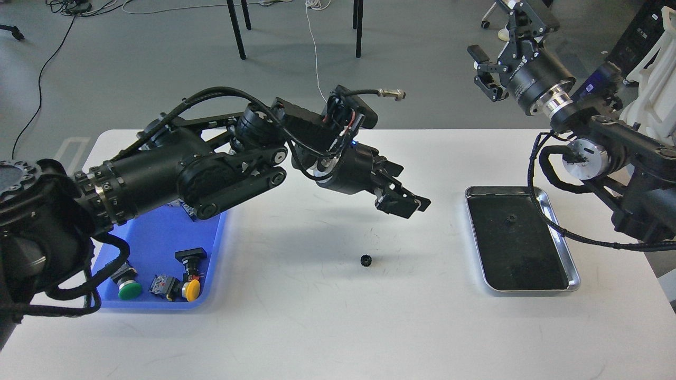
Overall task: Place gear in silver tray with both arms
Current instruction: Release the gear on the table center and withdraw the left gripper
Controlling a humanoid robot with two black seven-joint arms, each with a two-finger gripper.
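Observation:
A small black gear (365, 259) lies on the white table, free of both grippers. My left gripper (409, 205) hangs above it and a little to its right, empty, with its jaws slightly apart. The silver tray (574, 276) with its black liner sits at the right of the table. A second small black gear (510, 220) lies on the liner near the tray's far end. My right gripper (494, 34) is open and empty, raised high beyond the table's far right edge, well above the tray.
A blue plastic tray (158, 243) at the left holds a green button (129, 289), a yellow button (191, 290) and other small parts. My left arm (174, 174) reaches over its far end. Black cables (549, 224) from my right arm hang over the silver tray.

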